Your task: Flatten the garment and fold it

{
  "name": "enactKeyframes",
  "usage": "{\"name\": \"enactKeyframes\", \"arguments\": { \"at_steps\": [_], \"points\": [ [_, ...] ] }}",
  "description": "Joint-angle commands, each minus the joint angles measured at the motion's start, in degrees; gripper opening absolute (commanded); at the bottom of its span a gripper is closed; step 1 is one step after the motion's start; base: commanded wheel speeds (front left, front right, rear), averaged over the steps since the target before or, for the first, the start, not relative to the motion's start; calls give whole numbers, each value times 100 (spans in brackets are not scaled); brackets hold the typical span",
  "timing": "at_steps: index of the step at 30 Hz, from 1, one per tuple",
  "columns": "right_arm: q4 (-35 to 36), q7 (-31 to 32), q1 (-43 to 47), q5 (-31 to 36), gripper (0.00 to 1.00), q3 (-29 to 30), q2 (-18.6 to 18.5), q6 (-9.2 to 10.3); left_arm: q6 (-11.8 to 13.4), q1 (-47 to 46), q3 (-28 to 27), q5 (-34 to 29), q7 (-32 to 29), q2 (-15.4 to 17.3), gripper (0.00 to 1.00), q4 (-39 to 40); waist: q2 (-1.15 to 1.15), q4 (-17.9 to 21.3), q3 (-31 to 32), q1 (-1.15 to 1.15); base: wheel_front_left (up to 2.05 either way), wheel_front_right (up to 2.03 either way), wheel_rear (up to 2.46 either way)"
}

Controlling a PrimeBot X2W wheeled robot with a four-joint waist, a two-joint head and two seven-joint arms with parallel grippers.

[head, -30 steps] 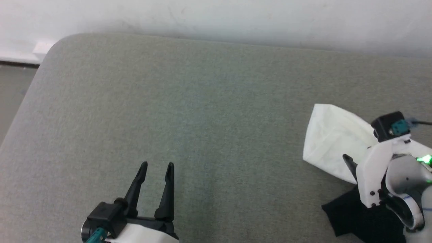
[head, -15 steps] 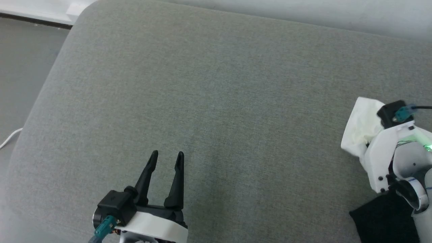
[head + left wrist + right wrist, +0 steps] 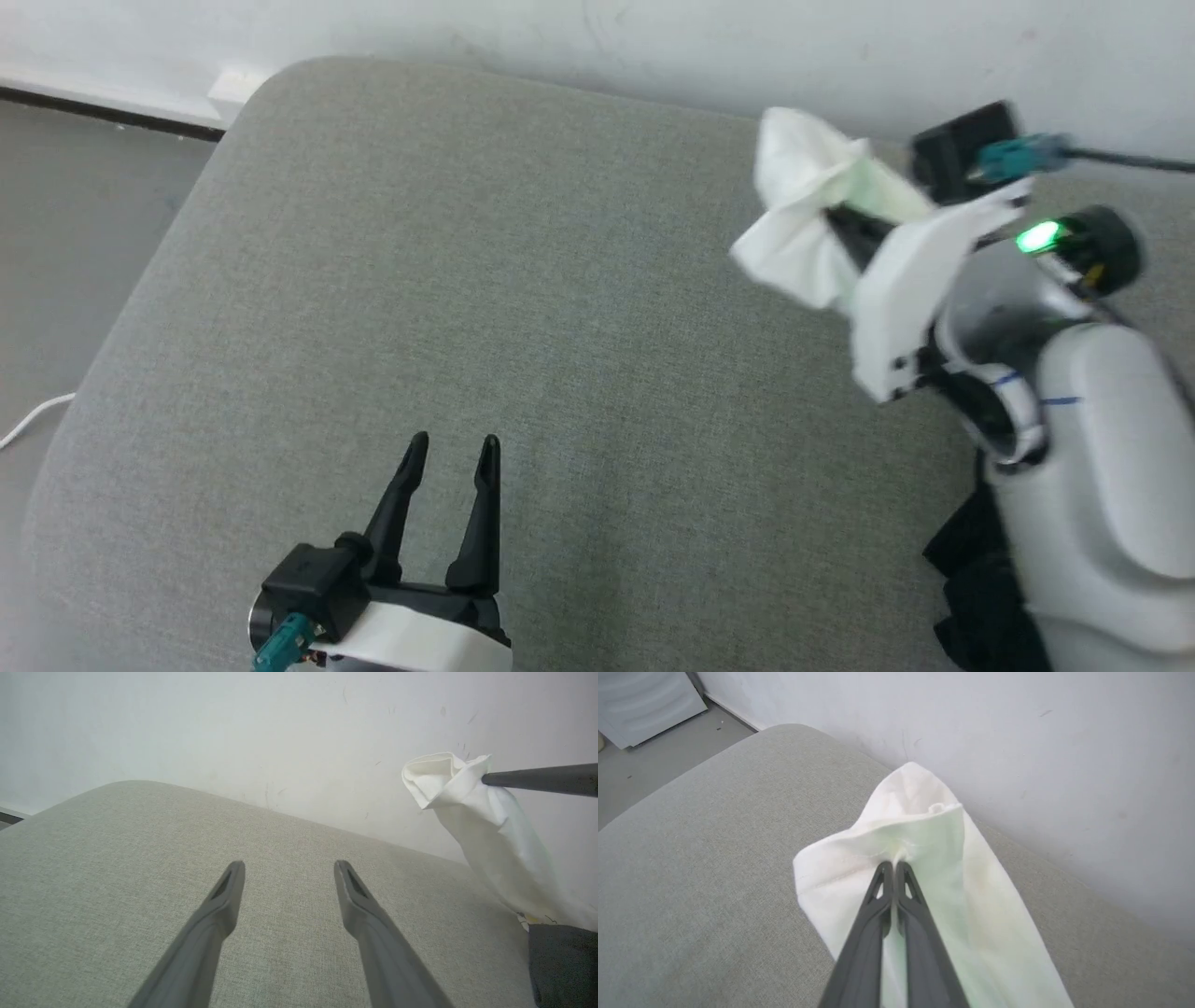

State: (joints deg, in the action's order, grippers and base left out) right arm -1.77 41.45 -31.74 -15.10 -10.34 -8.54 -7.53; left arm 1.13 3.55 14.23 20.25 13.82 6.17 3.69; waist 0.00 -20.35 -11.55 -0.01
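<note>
The garment [image 3: 803, 233] is a white and black T-shirt at the right side of the grey cushion. My right gripper [image 3: 840, 219] is shut on its white sleeve [image 3: 920, 826] and holds that end up in the air. In the left wrist view the white cloth [image 3: 490, 835] hangs down from the dark fingers [image 3: 537, 778] toward the black part [image 3: 560, 961]. More black cloth [image 3: 971, 579] lies under my right forearm. My left gripper [image 3: 453, 453] hovers open over the cushion at the lower left, nothing between its fingers [image 3: 219, 900].
A wide grey cushion [image 3: 513, 308] with rounded corners stands against a white wall [image 3: 560, 37]. Grey floor [image 3: 75, 187] and a white cable [image 3: 28, 420] lie past its left edge. A pale panel [image 3: 640, 700] leans on the floor in the right wrist view.
My right gripper closed on the white sleeve and lifted it up off the cushion toward the wall. The head camera shifted. My left gripper stayed open.
</note>
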Motion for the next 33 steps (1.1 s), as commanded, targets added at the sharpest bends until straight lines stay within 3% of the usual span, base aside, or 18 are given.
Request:
{"name": "enactKeyframes", "arguments": {
  "at_steps": [1, 10, 11, 12, 17, 24, 33],
  "points": [
    [-259, -106, -21, 2, 0, -190, 94, 4, 31, 58, 6, 34, 12, 30, 100, 27, 0, -6, 38, 1, 0, 0, 0],
    [-1674, -634, 273, 186, 0, -760, 370, 4, -46, -63, 225, 70, -23, -38, 100, -75, 0, -302, -69, 1, 0, 0, 0],
    [-1935, -761, 308, 236, 30, -802, 392, 4, -55, -108, 262, 79, -18, -57, 100, -117, 0, -366, -87, 1, 0, 0, 0],
    [-2042, -812, 303, 273, 100, -859, 389, 4, -54, -126, 276, 83, -15, -66, 100, -141, 0, -386, -81, 1, 0, 0, 0],
    [-2131, -1159, 181, 46, 100, -915, 407, 4, -12, -90, 260, 104, 10, -70, 100, -207, 0, -324, 86, 1, 0, 0, 0],
    [-1157, -1782, 341, -87, 100, -156, 340, 4, 89, 107, 130, 70, 25, 87, 100, -39, 0, 38, 397, 1, 0, 0, 0],
    [1519, -2331, 2173, 669, 100, 1633, 476, 4, 253, 402, -37, -9, -83, 373, 100, 467, 0, 818, 485, 1, 0, 0, 0]
  ]
}}
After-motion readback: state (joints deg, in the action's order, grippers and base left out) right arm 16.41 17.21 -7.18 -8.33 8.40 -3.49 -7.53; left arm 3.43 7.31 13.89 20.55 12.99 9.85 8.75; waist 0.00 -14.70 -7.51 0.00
